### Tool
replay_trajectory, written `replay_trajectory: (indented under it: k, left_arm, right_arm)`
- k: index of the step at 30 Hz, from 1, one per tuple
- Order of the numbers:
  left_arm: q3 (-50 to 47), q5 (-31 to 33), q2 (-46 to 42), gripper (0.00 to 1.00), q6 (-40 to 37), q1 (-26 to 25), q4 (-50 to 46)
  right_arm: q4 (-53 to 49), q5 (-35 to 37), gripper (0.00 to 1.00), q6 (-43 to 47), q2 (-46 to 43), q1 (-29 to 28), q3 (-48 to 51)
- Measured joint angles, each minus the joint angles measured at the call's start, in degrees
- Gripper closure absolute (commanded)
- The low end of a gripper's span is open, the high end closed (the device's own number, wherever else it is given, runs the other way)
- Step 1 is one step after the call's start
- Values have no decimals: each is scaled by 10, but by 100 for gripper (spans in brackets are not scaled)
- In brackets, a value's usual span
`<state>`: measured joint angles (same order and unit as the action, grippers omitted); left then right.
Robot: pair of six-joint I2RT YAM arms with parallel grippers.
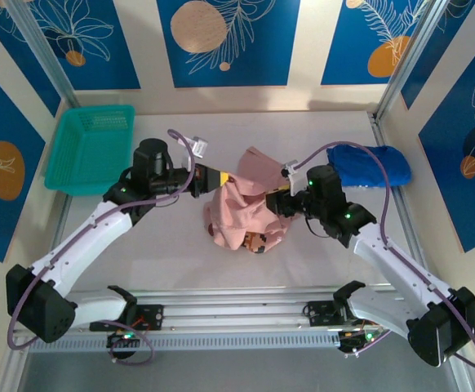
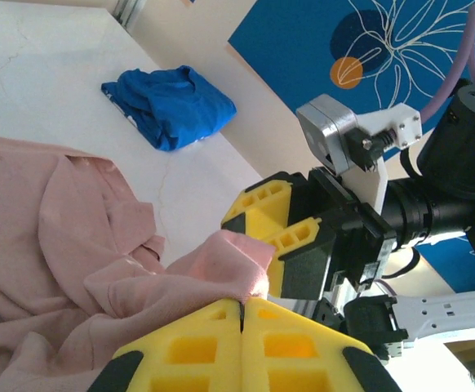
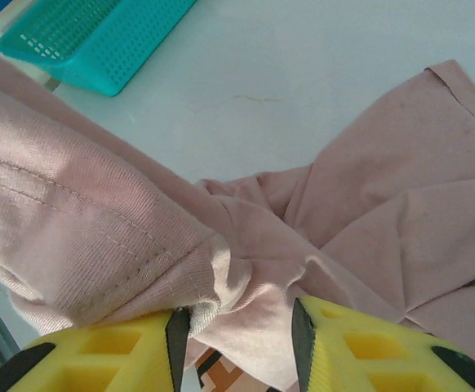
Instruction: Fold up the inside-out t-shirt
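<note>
1. The counter point(image 1: 172, 261) was a pale, off-white matte surface, with a faint hairline mark point(image 3: 254, 99) in it.
2. Walls closed it in at the back and both sides: cream panels alternating with royal-blue panels point(image 1: 262, 49).
3. The blue panels bore white line-drawn leaves and flowers and an orange disc point(image 1: 198, 26).
4. Silver aluminium posts point(image 1: 43, 49) rose at the back corners.
5. An aluminium rail point(image 1: 246, 314) ran along the counter's near edge.
6. Light was soft and even.

No legible text, labels, or numbers anywhere
</note>
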<state>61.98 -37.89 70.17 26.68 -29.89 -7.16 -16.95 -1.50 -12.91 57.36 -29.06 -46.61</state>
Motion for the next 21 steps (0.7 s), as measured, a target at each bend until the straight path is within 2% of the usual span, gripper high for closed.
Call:
replay_trajectory:
  k: [5,12,21]
  left_arm:
    - [10,6,7,100,0,0,-11]
    - [14,9,9,100,0,0,-15]
    - [14,9,9,100,0,0,-19]
  right_arm:
    - [-2,-34,47,0,-35,-1,8]
    - [28,-75,41,-5,-27,-6,9]
    - [36,-41,41,-5,35,-17,-18]
